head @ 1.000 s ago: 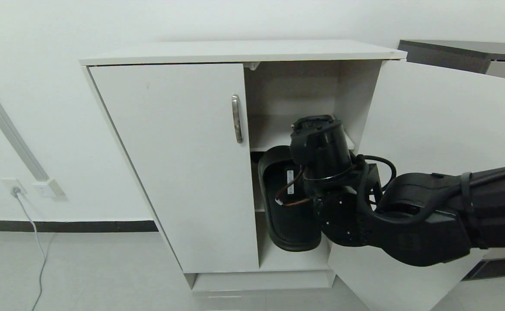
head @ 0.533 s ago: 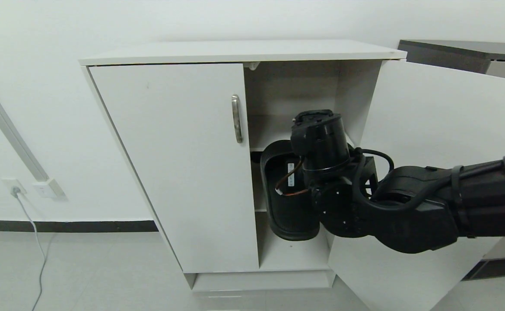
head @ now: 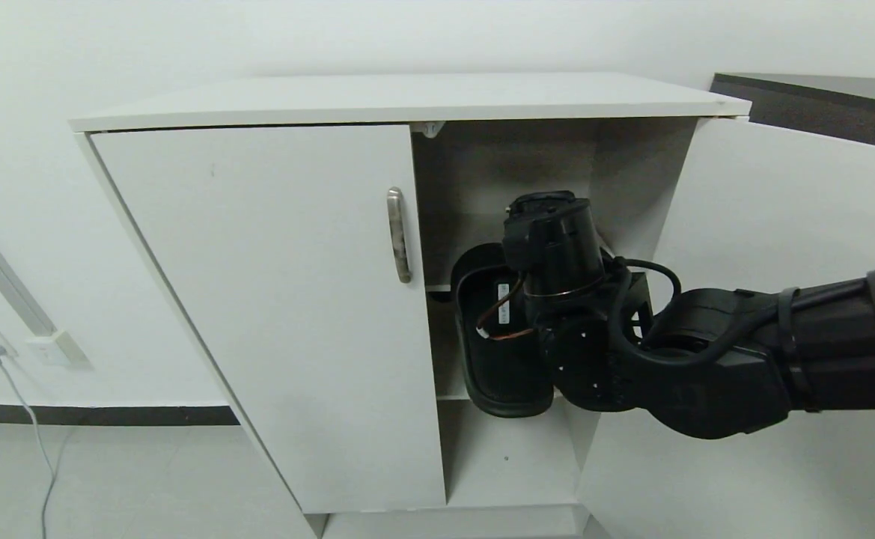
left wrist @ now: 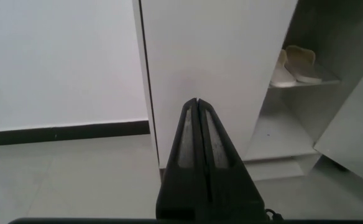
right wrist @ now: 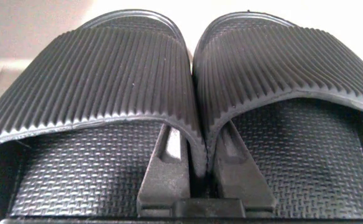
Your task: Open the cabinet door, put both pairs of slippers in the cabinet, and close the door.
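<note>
The right claw is clenching the black slippers by their adjoining inner edges, holding them upright in the open side of the cabinet. The left claw is hanging closed and empty, facing the shut door; beige slippers are lying on a shelf

The cabinet is plain white, and its handle is dull silver. The black slippers have ribbed straps and a fine diamond grid on the footbeds. The pale slippers look cream, perhaps beige. The skirting is a black band.
</note>
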`<state>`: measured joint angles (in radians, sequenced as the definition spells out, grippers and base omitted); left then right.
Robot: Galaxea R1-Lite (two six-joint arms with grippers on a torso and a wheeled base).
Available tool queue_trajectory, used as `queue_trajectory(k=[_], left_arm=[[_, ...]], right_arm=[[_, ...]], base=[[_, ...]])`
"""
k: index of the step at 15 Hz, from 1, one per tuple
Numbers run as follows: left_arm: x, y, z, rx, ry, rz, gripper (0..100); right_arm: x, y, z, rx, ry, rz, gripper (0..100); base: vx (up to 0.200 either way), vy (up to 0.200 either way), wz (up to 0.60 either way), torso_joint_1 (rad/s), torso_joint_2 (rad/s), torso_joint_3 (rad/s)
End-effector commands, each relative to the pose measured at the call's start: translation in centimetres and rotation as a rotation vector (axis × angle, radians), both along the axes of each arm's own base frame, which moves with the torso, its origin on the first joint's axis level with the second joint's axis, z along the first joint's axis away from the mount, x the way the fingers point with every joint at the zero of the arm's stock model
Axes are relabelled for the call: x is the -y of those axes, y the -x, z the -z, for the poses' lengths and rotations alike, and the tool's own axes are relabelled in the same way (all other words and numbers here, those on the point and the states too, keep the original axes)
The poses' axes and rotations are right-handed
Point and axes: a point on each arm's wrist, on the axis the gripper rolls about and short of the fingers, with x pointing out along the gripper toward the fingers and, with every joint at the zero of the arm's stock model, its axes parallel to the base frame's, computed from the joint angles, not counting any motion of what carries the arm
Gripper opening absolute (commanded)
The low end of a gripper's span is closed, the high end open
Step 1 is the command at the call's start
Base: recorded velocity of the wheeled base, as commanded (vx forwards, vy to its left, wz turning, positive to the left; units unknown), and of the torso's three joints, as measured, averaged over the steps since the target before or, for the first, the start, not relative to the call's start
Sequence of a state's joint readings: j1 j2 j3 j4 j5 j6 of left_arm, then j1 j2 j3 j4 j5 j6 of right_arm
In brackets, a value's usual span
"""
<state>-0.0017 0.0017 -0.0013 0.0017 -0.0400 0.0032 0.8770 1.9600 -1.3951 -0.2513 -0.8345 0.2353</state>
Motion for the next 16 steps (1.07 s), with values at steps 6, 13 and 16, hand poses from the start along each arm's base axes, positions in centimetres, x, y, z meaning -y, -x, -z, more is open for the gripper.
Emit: queue_trajectory(k=[6, 13, 16], left_arm=[[0.0, 0.0, 0.0, -0.001, 0.000, 0.000, 0], [0.0, 0.0, 0.0, -0.001, 0.000, 0.000, 0], [0.0, 0.0, 0.0, -0.001, 0.002, -0.002, 0]], right_arm=[[0.3, -1.9, 0.2, 0.003, 0.000, 0.034, 0], [0.2, -5.2, -0.1, -0.002, -0.013, 0.013, 0], [0.1, -6.1, -0.3, 0.005, -0.025, 0.015, 0]], base=[[0.133, 0.000, 0.00, -0.001, 0.00, 0.002], [0.000, 0.000, 0.00, 0.000, 0.00, 0.000], [0.000, 0.000, 0.00, 0.000, 0.00, 0.000]])
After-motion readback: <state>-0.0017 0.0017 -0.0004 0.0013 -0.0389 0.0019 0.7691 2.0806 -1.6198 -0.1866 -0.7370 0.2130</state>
